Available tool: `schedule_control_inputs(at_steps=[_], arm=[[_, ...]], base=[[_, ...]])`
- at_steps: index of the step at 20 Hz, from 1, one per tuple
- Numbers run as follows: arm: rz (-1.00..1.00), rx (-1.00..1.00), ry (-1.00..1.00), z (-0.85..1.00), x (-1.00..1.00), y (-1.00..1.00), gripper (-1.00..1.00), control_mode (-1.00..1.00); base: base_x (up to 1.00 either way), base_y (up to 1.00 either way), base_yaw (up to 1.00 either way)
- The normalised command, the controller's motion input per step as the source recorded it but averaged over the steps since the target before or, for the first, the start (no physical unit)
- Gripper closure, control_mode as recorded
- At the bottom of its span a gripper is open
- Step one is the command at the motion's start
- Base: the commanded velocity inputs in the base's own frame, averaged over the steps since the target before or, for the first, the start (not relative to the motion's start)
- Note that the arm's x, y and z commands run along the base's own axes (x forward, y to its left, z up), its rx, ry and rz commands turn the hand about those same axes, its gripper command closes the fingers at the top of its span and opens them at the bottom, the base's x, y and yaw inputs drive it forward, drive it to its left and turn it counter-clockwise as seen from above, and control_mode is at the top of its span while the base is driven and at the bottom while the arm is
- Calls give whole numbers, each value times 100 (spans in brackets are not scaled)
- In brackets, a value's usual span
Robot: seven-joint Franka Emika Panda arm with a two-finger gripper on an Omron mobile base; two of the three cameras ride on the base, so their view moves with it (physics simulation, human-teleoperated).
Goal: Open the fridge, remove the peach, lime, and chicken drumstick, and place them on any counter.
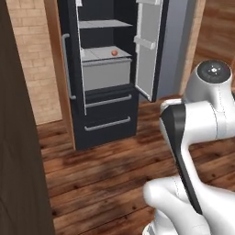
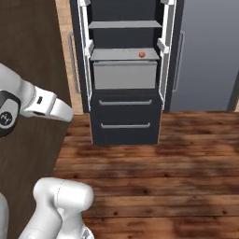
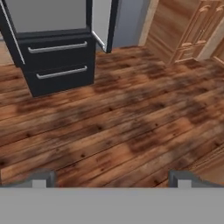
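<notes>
The dark fridge (image 1: 106, 114) (image 2: 126, 119) stands ahead with its upper compartment open, and its right door (image 1: 149, 46) is swung outward. A small orange-red peach (image 1: 114, 53) (image 2: 142, 54) rests on the pale grey shelf above the crisper box. The lime and the chicken drumstick are hidden, and the counter is out of view. In the hand view, the two fridge drawers (image 3: 59, 61) sit at the upper left. My gripper (image 3: 111, 179) hangs open over bare wooden floor, well short of the fridge, with nothing between its fingertips (image 3: 41, 178).
A dark brown wooden cabinet (image 1: 18, 137) (image 2: 32, 56) rises close on the left. Wooden plank floor (image 2: 154, 177) lies between the base and the fridge. Panelled wooden doors (image 3: 197, 30) stand to the fridge's right. A brick wall (image 1: 32, 46) is behind the cabinet.
</notes>
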Motion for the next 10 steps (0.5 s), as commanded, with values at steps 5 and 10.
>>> schedule_control_inputs(at_steps=[5, 10], arm=[[0, 0, 0, 0, 0, 0, -100, 100], [0, 0, 0, 0, 0, 0, -100, 100]], base=[[100, 0, 18], [100, -5, 35]])
